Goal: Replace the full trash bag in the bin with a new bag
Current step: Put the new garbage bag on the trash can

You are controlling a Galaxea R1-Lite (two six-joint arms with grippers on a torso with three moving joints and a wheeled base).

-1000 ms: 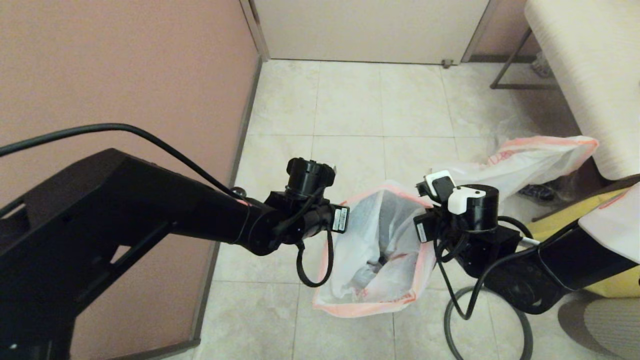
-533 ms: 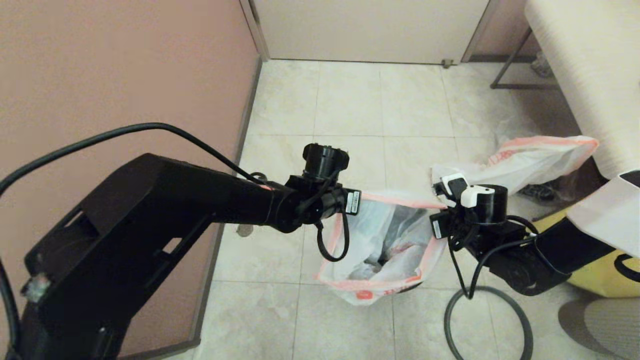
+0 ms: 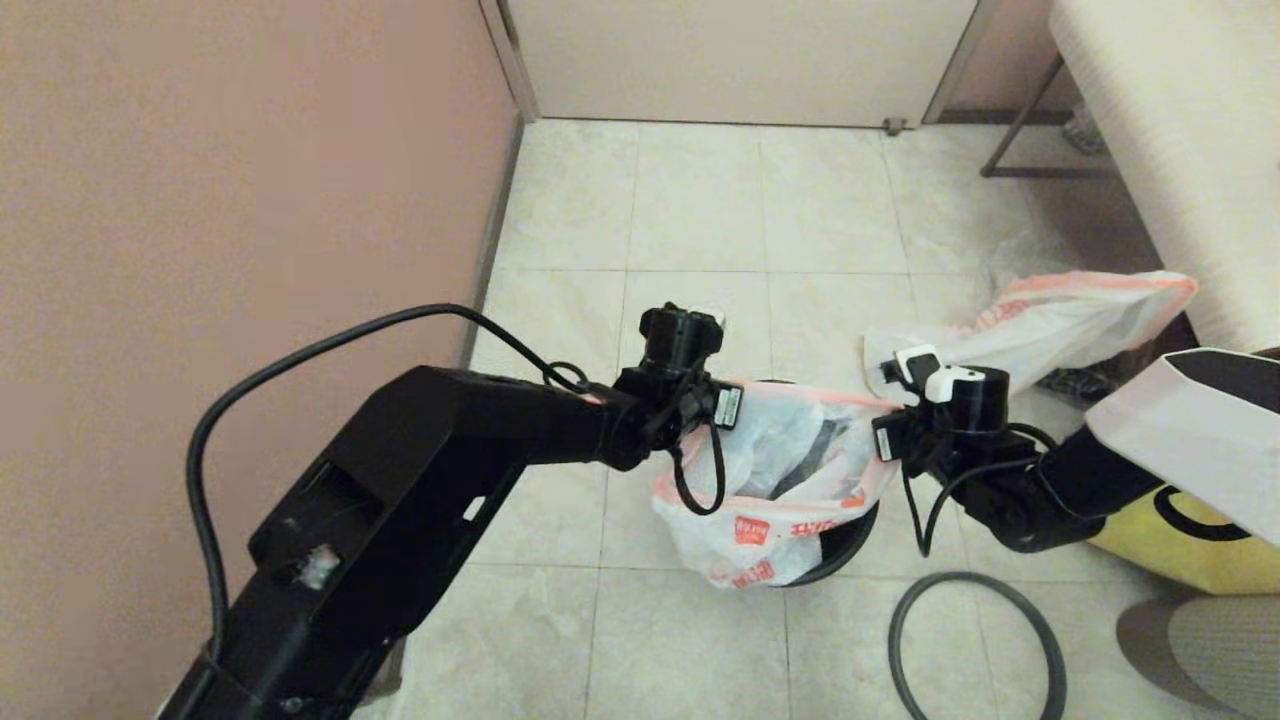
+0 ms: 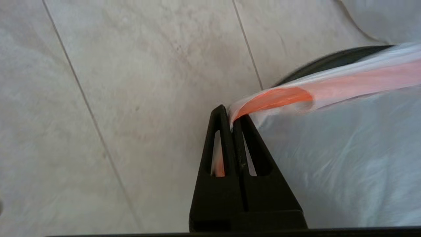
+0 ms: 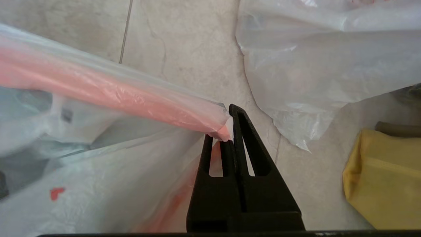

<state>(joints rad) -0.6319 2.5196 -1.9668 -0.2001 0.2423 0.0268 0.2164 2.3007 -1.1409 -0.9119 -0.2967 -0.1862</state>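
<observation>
The new bag is limp translucent white plastic with an orange-pink mouth band and red print. It hangs open over the dark round bin, and its near side drapes over the bin's front rim. My left gripper is shut on the band at the bag's left side. My right gripper is shut on the band at the right side. The bin's rim shows behind the stretched band. The full trash bag lies on the floor at the right; its cans are not discernible.
A yellow fabric bag sits just right of my right arm. A grey ring lies on the tiles to the front right of the bin. The pink wall runs along the left, and a white padded bench stands at the far right.
Both grippers have moved down and away from me with the bag's mouth stretched between them. The bag has sunk over the bin, which now shows under it.
</observation>
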